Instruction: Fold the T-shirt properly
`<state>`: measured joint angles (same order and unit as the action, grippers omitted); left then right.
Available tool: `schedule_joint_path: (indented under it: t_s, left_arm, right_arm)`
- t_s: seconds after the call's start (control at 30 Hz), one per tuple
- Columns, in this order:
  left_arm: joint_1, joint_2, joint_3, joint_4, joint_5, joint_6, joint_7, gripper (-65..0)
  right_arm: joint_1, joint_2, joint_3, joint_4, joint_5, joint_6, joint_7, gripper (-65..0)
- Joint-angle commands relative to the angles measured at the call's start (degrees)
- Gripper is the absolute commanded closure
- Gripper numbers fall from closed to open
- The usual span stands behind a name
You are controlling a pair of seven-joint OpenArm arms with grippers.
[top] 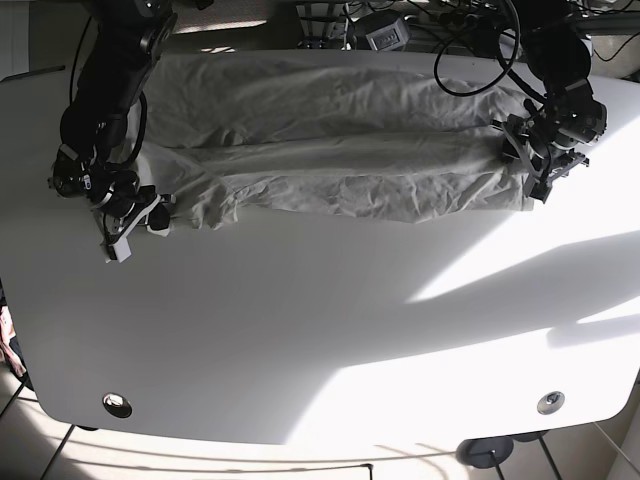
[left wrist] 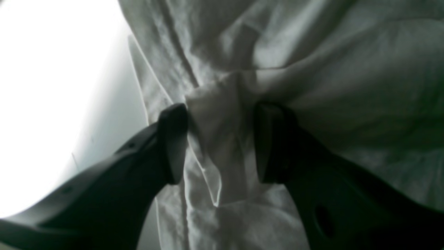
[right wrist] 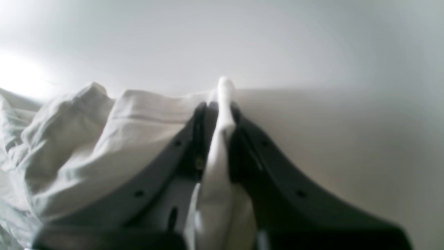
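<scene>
The white T-shirt (top: pixel 340 150) lies stretched sideways across the far half of the table, folded lengthwise into a long wrinkled band. My right gripper (right wrist: pixel 220 107) is shut on a thin fold of the shirt's edge (right wrist: pixel 222 139) at the left end in the base view (top: pixel 135 215). My left gripper (left wrist: pixel 222 111) is at the shirt's right end (top: pixel 535 165). Its fingers (left wrist: pixel 173 139) stand apart with a bunched fold of the shirt (left wrist: pixel 218 139) between them. More cloth (left wrist: pixel 347 69) fills that view.
The white table (top: pixel 320 330) is bare in front of the shirt, with bright sun patches at the right. Two round fittings (top: pixel 117 404) sit near its front edge. Cables and equipment (top: pixel 390 30) lie beyond the back edge.
</scene>
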<state>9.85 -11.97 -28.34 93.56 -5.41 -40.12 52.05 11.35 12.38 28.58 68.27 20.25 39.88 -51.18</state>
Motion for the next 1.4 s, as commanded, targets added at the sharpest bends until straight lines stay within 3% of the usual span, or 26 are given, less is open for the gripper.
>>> schedule_joint_path:
  t_s: [0.03, 0.2, 0.3, 0.43, 0.63, 0.8, 0.87, 0.97, 1.23, 1.3, 1.4]
  left_arm:
    - [-0.5, -0.7, -0.2, 0.7, -0.3, 0.1, -0.5, -27.4]
    - [-0.7, -0.7, -0.1, 0.7, -0.3, 0.2, -0.5, -27.4]
    - [-0.7, -0.7, -0.1, 0.7, -0.3, 0.2, -0.5, -27.4]
    - [-0.7, -0.7, -0.1, 0.7, -0.3, 0.2, -0.5, -27.4]
    - [-0.8, -1.1, -0.1, -3.4, -0.3, 0.2, -0.5, -27.4]
    - [-0.8, -1.1, -0.1, -3.4, -0.3, 0.1, -0.5, -27.4]
    - [-0.8, -1.2, -0.1, -3.4, -0.3, 0.1, -0.5, -27.4]
    - [-0.8, -1.2, -0.1, -3.6, -0.3, 0.1, -0.5, -27.4]
    - [-0.8, -1.2, -0.1, -3.5, -0.3, 0.1, -0.5, -27.4]
    - [-0.8, -2.0, -0.1, -3.5, -0.3, 0.1, -0.5, -27.4]
    - [-0.8, -2.2, -0.1, -3.3, -0.3, 0.1, -0.5, -27.4]
  right_arm:
    - [0.5, 1.2, 0.5, 4.3, 0.6, 0.12, 1.1, -4.6]
    - [-4.0, 0.7, 0.5, 14.3, 0.7, 0.12, 0.8, -5.1]
    - [-7.2, 0.5, 2.6, 21.8, 1.3, 0.12, -3.1, -4.9]
    - [-11.7, -2.8, 6.0, 33.0, 1.1, 0.12, -8.7, -4.9]
    - [-21.9, -6.4, 8.6, 44.9, 1.3, 0.12, -9.3, -4.9]
    - [-28.1, -7.2, 10.2, 45.6, 2.9, 0.12, -9.3, -4.9]
    - [-30.3, -7.2, 15.2, 45.4, 6.9, 0.12, -9.3, -4.9]
    - [-31.6, -7.2, 19.0, 45.1, 7.1, 0.12, -9.3, -4.9]
    - [-35.2, -6.7, 20.0, 40.8, 7.2, 0.12, -9.3, -5.7]
    - [-36.1, -6.6, 20.2, 40.2, 7.2, 0.12, -8.9, -10.8]
    - [-36.4, -6.7, 24.7, 40.5, 7.6, 0.12, -8.9, -34.7]
